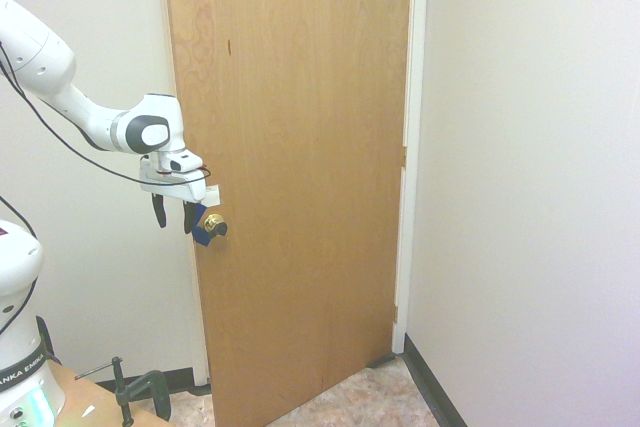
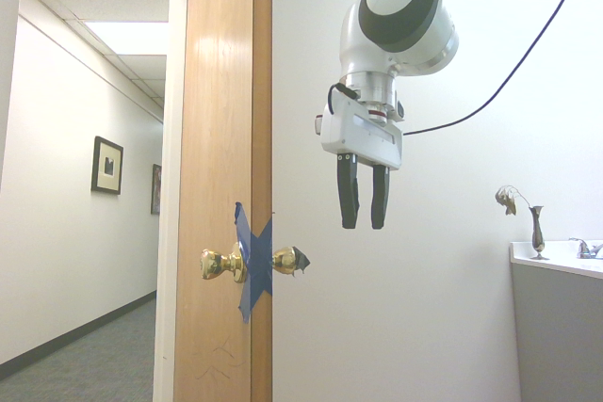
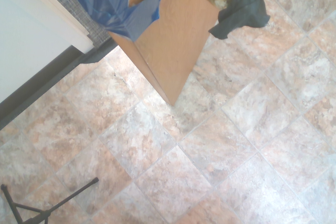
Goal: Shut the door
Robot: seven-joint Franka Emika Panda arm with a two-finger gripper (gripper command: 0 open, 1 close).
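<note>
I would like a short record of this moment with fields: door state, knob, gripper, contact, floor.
door state: the door stands open
knob: brass knob with blue tape over the door edge
gripper: gripper points down, fingers slightly apart, holding nothing
contact: none visible; it hangs beside and above the knob
floor: beige tile floor

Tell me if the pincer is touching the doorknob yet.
Apart. The second exterior view shows it plainly: the pincer hangs above and to the side of the brass knob, with bare wall visible between the fingertips and the knob.
</note>
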